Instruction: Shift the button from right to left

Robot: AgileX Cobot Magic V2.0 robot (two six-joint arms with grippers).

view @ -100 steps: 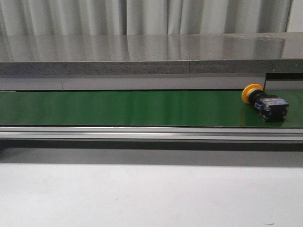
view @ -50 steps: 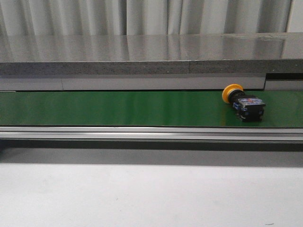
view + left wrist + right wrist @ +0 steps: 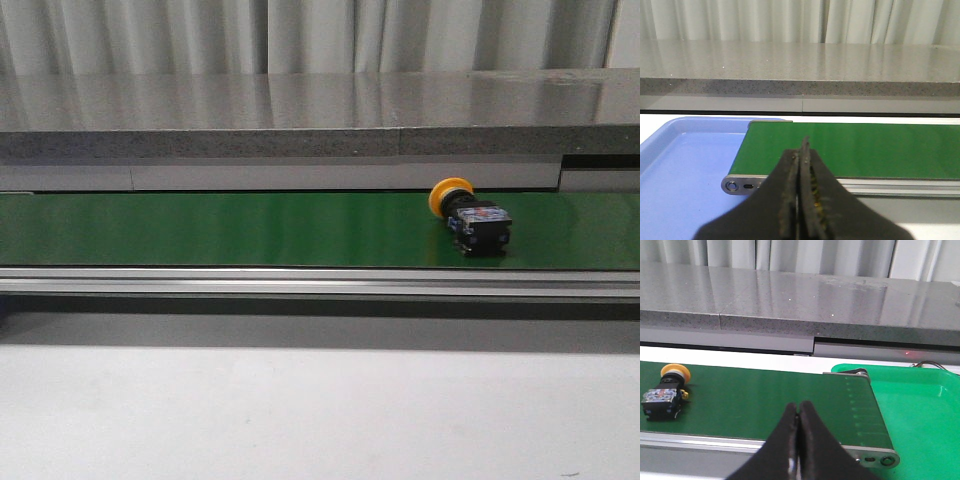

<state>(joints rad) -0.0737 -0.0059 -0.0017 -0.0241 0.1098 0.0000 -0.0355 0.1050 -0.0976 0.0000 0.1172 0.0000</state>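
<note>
The button [image 3: 470, 216] lies on its side on the green belt [image 3: 250, 230], right of the middle, yellow cap toward the far edge; its label is too small to read. The left pincer [image 3: 799, 150] and right pincer [image 3: 798, 410] are both closed on nothing. The blue tray [image 3: 685, 165] and green tray [image 3: 920, 405] are cut off by the frame edges.

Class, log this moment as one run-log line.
button: on green belt, right of centre | left tool: shut, empty | right tool: shut, empty
</note>
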